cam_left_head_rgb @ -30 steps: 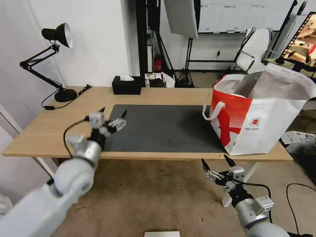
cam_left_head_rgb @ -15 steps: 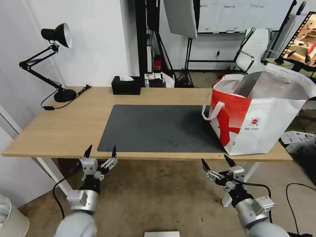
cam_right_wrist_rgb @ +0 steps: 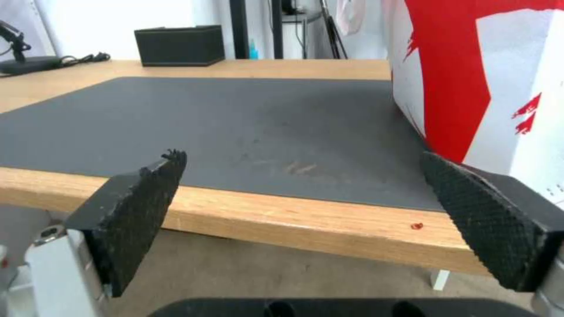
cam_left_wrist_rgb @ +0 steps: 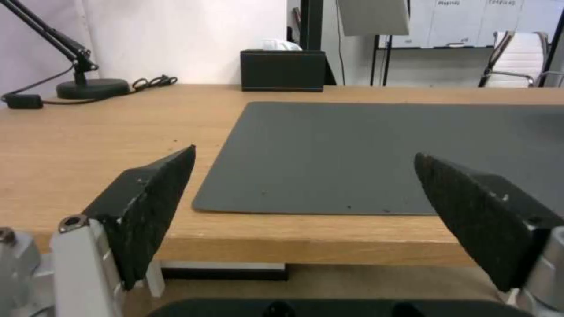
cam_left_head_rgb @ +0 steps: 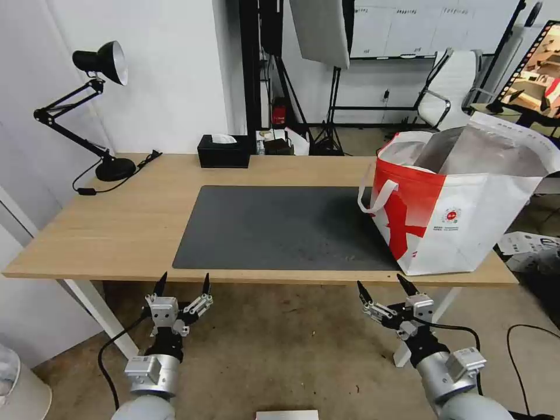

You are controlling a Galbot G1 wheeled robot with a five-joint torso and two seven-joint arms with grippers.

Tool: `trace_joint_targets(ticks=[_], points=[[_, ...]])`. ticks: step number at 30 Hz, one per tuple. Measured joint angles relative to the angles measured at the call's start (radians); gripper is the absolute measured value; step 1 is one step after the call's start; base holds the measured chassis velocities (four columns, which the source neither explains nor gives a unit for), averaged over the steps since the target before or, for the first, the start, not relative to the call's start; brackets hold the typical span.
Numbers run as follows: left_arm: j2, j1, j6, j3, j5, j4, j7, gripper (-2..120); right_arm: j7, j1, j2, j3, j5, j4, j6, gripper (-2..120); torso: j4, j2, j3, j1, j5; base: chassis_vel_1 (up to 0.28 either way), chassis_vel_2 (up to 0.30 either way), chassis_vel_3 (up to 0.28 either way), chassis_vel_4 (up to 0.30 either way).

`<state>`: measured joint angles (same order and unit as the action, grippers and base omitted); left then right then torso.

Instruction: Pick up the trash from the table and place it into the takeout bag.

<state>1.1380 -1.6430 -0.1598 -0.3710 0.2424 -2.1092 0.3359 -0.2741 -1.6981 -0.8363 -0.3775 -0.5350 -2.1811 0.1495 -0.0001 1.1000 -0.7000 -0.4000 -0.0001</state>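
Note:
The takeout bag (cam_left_head_rgb: 461,204), white with a red panel and foil lining, stands open at the right end of the table (cam_left_head_rgb: 122,221); its red and white side (cam_right_wrist_rgb: 487,66) fills the right wrist view's edge. The trash is out of view; the dark grey mat (cam_left_head_rgb: 280,227) is bare apart from faint smears (cam_right_wrist_rgb: 297,167). My left gripper (cam_left_head_rgb: 184,283) is held open just in front of the table's front edge, left of centre, empty. My right gripper (cam_left_head_rgb: 384,287) is held open just in front of the front edge near the bag, also empty. Both wrist views look across the mat (cam_left_wrist_rgb: 382,149) between spread fingers.
A black tissue box (cam_left_head_rgb: 224,151) sits at the table's back edge. A black desk lamp (cam_left_head_rgb: 99,105) with its cable stands at the back left. Tripods, a white chair (cam_left_head_rgb: 452,87) and shelving stand behind the table. A small red speck (cam_right_wrist_rgb: 417,226) lies on the front edge.
My left arm has dropped from above the mat's left edge to just in front of the table's front edge, then shifted slightly right. The right arm has stayed still.

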Motion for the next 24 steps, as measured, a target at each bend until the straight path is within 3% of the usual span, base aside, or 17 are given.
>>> trace_joint_targets(ticks=[24], points=[[-0.002, 0.006, 0.004, 0.003, 0.006, -0.001, 0.0, 100, 0.0, 0.0, 0.0, 0.0, 0.0, 0.0, 0.0, 100, 0.0001, 0.0, 0.0, 0.0, 0.0, 0.0, 0.0, 0.0, 0.0]])
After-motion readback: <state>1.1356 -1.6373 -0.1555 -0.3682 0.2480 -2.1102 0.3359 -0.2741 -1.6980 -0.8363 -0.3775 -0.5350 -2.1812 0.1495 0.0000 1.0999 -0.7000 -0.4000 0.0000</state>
